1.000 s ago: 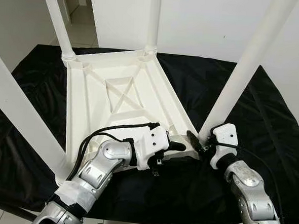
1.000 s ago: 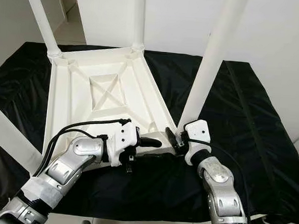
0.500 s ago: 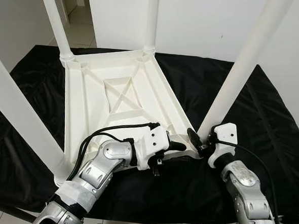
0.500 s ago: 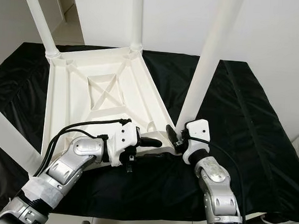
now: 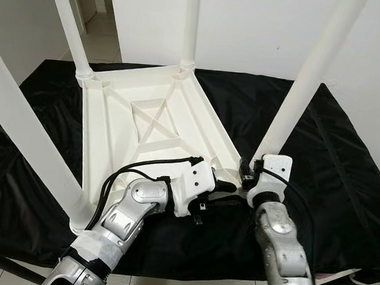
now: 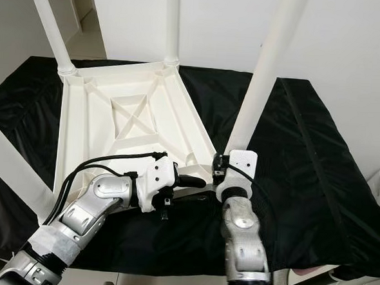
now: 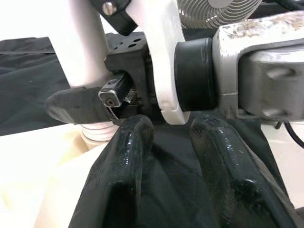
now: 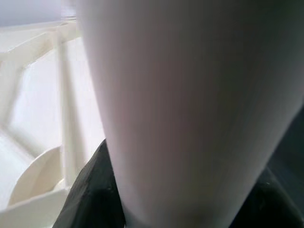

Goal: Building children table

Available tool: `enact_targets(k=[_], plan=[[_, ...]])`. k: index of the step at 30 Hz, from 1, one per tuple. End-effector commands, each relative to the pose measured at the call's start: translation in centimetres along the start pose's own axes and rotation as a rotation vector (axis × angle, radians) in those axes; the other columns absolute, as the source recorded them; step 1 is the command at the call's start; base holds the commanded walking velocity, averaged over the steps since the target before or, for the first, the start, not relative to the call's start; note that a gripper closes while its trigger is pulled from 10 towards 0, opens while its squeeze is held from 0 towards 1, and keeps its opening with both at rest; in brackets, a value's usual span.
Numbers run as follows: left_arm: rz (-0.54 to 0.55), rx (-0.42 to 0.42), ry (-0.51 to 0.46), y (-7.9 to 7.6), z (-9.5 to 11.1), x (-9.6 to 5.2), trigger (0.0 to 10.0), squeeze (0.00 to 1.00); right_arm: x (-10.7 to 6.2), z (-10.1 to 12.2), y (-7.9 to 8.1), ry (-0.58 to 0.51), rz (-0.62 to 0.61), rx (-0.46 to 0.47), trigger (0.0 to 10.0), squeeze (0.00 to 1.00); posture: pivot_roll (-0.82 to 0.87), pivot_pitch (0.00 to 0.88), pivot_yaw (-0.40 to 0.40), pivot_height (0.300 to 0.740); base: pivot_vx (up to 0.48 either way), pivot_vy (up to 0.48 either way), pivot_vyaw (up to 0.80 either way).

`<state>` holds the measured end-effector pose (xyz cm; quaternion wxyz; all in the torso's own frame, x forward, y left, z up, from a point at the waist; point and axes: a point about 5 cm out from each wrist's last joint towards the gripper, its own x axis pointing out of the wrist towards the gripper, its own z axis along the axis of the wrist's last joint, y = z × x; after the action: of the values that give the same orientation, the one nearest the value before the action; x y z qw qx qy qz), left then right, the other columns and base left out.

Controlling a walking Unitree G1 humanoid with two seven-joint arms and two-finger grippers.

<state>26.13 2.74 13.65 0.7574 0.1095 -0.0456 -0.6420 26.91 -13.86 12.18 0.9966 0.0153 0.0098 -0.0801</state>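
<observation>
A white plastic children's table (image 5: 146, 120) lies upside down on a black cloth, its legs pointing up. My right gripper (image 5: 245, 175) is at the base of the near right leg (image 5: 303, 85), shut on it. In the right wrist view the leg (image 8: 190, 95) stands between the black fingers (image 8: 88, 190). My left gripper (image 5: 229, 185) rests at the table's near right corner, just left of that leg's socket. In the left wrist view its fingers (image 7: 128, 147) stand slightly open over the cloth with nothing between them, and one finger of the right gripper curls round the leg (image 7: 85, 47).
The black cloth (image 5: 344, 158) covers the whole work surface. The other legs rise at the far left (image 5: 71, 25), far middle (image 5: 191, 20) and near left (image 5: 23, 126). A white wall stands behind. Tiled floor (image 5: 99, 43) shows at the back left.
My right arm has swung in to the left and turned its wrist. Its gripper, which was beside the leg's base, now clasps it. The left arm has stayed put.
</observation>
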Motion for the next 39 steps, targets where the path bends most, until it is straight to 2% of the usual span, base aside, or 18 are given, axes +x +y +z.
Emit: enact_targets(k=[1, 6, 7, 9, 10, 15, 19, 20, 22, 25, 26, 27, 28, 29, 31, 34, 39], plan=[[0.06, 0.013, 0.005, 0.7, 0.0, -0.2, 10.0, 0.0, 0.0, -1.0, 0.2, 0.058, -0.059, 0.052, 10.0, 0.0, -0.07, 0.0, 0.016, 0.74, 0.0, 0.0, 0.0], [0.1, 0.002, -0.009, 1.3, 0.2, -0.4, 10.0, 0.0, -0.1, -0.6, 0.7, 0.044, -0.08, 0.083, 10.0, 0.0, -0.07, 0.0, 0.013, 0.74, 0.0, 0.0, 0.0], [0.101, 0.002, -0.014, 1.3, 0.2, -0.4, 10.0, 0.0, -0.1, -0.4, 0.8, 0.032, -0.058, 0.084, 10.0, 0.08, -0.07, 0.0, 0.012, 0.74, 0.0, 0.0, 0.0], [0.101, 0.002, -0.017, 1.2, 0.3, -0.4, 10.0, 0.0, -0.1, -0.2, 0.8, 0.024, -0.049, 0.084, 10.0, 0.08, -0.07, 0.0, 0.012, 0.74, 0.0, 0.0, 0.0], [0.1, 0.001, -0.017, 1.1, 0.3, -0.4, 10.0, 0.0, -0.2, -0.1, 0.9, 0.018, -0.041, 0.09, 10.0, 1.0, -0.07, 0.0, 0.011, 0.74, 0.0, 0.0, 0.0], [0.101, -0.002, -0.02, 1.1, 0.3, -0.4, 10.0, 0.0, -0.2, 0.2, 0.9, -0.005, -0.032, 0.105, 10.0, 1.0, -0.07, 0.003, 0.007, 0.74, 0.0, 0.0, 0.0], [0.1, -0.003, -0.02, 0.9, 0.2, -0.4, 10.0, 0.0, -0.3, 0.5, 0.3, -0.022, -0.014, 0.075, 10.0, 1.0, -0.07, 0.003, 0.004, 0.74, 0.0, 0.0, 0.0], [0.099, -0.004, -0.021, 0.9, 0.2, -0.3, 10.0, 0.0, -0.4, 0.5, 0.0, -0.022, 0.039, 0.063, 10.0, 0.0, -0.07, 0.004, 0.003, 0.74, 0.0, 0.0, 0.0], [0.098, -0.006, -0.022, 0.9, 0.2, -0.3, 10.0, 0.0, -0.5, 0.5, -0.2, -0.021, 0.103, 0.053, 10.0, 0.0, -0.07, 0.002, 0.004, 0.74, 0.0, 0.0, 0.0], [0.097, -0.006, -0.022, 0.9, 0.2, -0.3, 10.0, 0.0, -0.5, 0.5, -0.2, -0.021, 0.115, 0.051, 10.0, 0.0, -0.07, 0.002, 0.004, 0.74, 0.0, 0.0, 0.0], [0.096, -0.006, -0.022, 0.9, 0.2, -0.2, 10.0, 0.0, -0.6, 0.7, -0.7, -0.04, 0.192, 0.002, 10.0, 0.0, -0.08, 0.0, 0.006, 0.74, 0.0, 0.0, 0.0], [0.096, -0.006, -0.022, 0.9, 0.2, -0.2, 10.0, 0.0, -0.6, 0.7, -0.7, -0.04, 0.192, 0.002, 10.0, 0.0, -0.08, 0.0, 0.006, 0.74, 0.0, 0.0, 0.0], [0.093, -0.005, -0.022, 0.9, 0.2, -0.2, 10.0, 0.0, -0.8, 0.9, -1.2, -0.051, 0.275, -0.035, 10.0, 0.0, -0.08, 0.0, 0.008, 0.74, 0.0, 0.0, 0.0], [0.093, -0.005, -0.022, 0.9, 0.2, -0.2, 10.0, 0.0, -0.8, 0.9, -1.2, -0.051, 0.275, -0.035, 10.0, 0.0, -0.08, 0.0, 0.008, 0.74, 0.0, 0.0, 0.0], [0.087, -0.001, -0.023, 1.0, 0.3, -0.1, 10.0, 0.0, -0.9, 1.2, -2.7, -0.058, 0.404, -0.114, 10.0, 0.0, -0.08, 0.0, 0.012, 0.74, 0.0, 0.0, 0.0], [0.083, 0.001, -0.023, 1.1, 0.3, -0.1, 10.0, 0.0, -0.8, 1.2, -3.5, -0.056, 0.455, -0.143, 10.0, 0.0, -0.08, 0.0, 0.015, 0.74, 0.0, 0.0, 0.0], [0.076, 0.005, -0.023, 1.1, 0.4, -0.1, 10.0, 0.0, -0.5, 1.3, -4.0, -0.054, 0.515, -0.167, 10.0, 0.0, -0.07, 0.0, 0.018, 0.74, 0.0, 0.0, 0.0]])
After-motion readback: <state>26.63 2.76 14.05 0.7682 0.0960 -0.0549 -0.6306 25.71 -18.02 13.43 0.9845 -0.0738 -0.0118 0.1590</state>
